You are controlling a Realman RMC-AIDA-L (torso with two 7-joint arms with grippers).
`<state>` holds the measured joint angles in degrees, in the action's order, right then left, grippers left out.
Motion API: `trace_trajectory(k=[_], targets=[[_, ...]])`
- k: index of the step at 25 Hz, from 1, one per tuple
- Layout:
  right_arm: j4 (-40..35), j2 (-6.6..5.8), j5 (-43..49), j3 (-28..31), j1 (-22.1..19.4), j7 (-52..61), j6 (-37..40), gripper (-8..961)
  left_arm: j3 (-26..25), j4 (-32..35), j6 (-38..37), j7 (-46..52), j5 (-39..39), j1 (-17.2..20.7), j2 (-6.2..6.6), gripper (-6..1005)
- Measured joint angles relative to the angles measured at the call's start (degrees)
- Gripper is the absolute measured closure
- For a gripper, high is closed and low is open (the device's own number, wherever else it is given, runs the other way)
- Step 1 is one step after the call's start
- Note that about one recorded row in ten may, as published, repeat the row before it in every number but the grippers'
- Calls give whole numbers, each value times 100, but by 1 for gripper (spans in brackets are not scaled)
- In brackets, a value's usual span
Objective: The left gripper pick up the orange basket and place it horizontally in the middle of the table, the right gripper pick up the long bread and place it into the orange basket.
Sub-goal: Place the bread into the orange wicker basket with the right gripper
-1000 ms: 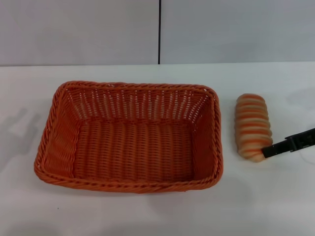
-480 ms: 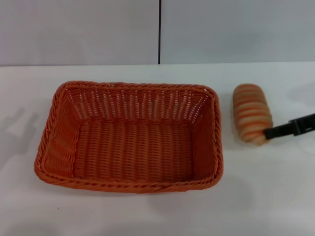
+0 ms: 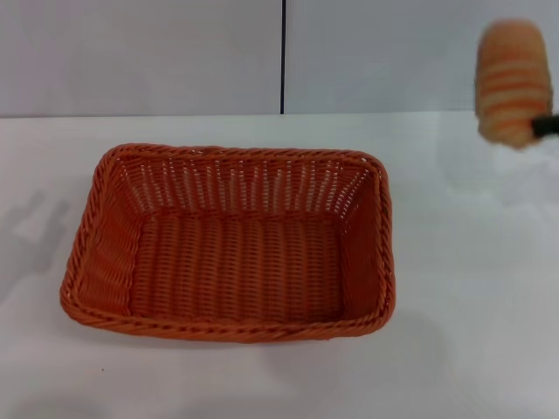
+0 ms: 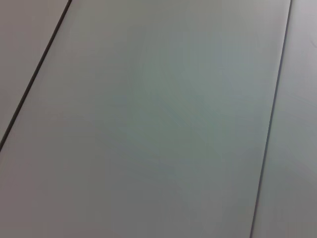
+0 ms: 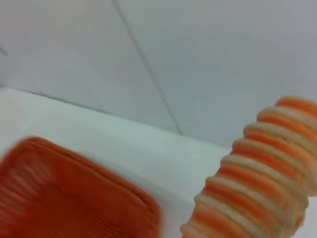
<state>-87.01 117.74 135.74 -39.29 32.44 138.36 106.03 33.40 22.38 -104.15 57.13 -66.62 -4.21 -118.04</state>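
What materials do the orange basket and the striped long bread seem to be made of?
The orange basket looks like woven wicker-style strands, possibly plastic, given its uniform colour; the braided rim and open weave show. The long bread, held up by the right gripper, has a matte, ridged surface with very even stripes; it may be a soft foam or plastic replica, though this is uncertain.

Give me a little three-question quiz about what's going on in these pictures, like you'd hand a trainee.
1. True or false: the long bread is lying on the table.
2. Which is in the orange basket right now? A) a loaf B) nothing C) a cup
3. Fill in: the right pincer holds the bread up at the head view's far ____ edge.

Key
1. False: it is lifted off the table, seen against the wall.
2. B: the basket is empty.
3. Right. Only a bit of a black finger shows at the loaf's lower end; the left pincer is out of sight.
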Motion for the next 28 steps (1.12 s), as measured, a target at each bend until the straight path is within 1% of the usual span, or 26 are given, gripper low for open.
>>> trace_trajectory(k=[2,3,4,6,7,8,9,12,13,18,26,28], targets=[[-171,-37,-350,-69,131,75,276,880,0,0,0,0,0,0,0,605],[-175,-21,-621,-239,317,94,553,880,-15,-6,-21,0,0,-44,1,605],[-175,-21,-621,-239,317,94,553,881,-15,-6,-21,0,0,-44,1,604],[-38,31,-808,-544,464,96,732,883,-18,-6,-44,0,0,-68,-9,604],[100,52,-918,-743,521,97,765,883,-18,-6,-44,0,0,-68,-9,604],[551,76,-1180,-1298,603,103,754,884,-15,-6,-67,0,0,-78,-15,604],[551,76,-1180,-1298,603,103,754,885,-17,-33,-89,0,0,-80,-15,604],[1280,81,-1498,-2003,750,39,631,887,-23,-67,-110,0,0,-80,-13,604],[1635,90,-1563,-2328,849,-20,539,888,-29,-91,-130,-1,0,-80,-10,604],[1977,95,-1581,-2583,939,-113,397,890,-28,-94,-149,-3,0,-68,-8,604],[2047,92,-1582,-2594,900,-544,430,892,-26,-135,-150,-23,0,-85,-8,603],[2226,96,-1633,-2484,872,-747,393,892,-27,-139,-150,-40,0,-88,-7,603]])
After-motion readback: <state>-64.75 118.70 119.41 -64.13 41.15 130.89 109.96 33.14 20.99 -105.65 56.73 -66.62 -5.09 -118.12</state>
